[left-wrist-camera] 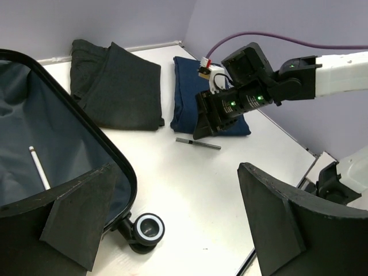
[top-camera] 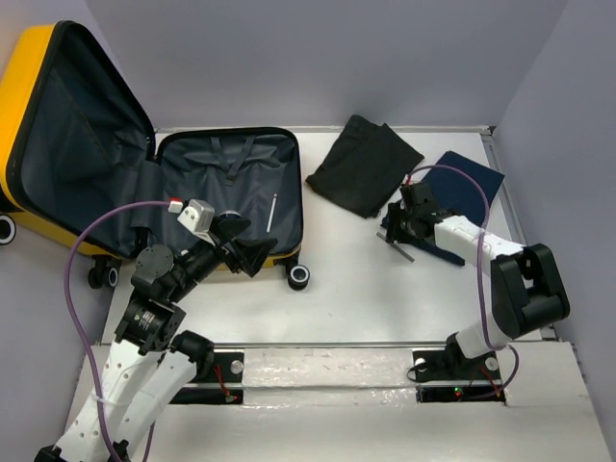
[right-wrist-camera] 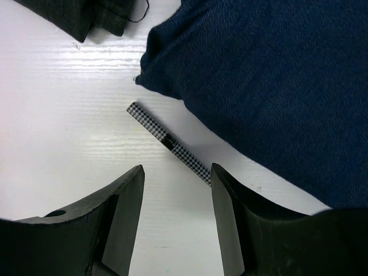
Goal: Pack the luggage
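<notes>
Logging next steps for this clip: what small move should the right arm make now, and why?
Probably ease the right gripper forward and down over the pen: it lies on the table just ahead of the open fingers, beside the navy cloth, not yet grasped.

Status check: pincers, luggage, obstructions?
Left pincer open at luggage near edge. Right pincer open over checkered stick beside navy cloth. Luggage open, white pen inside, black cloth outside. No obstruction seen.
</notes>
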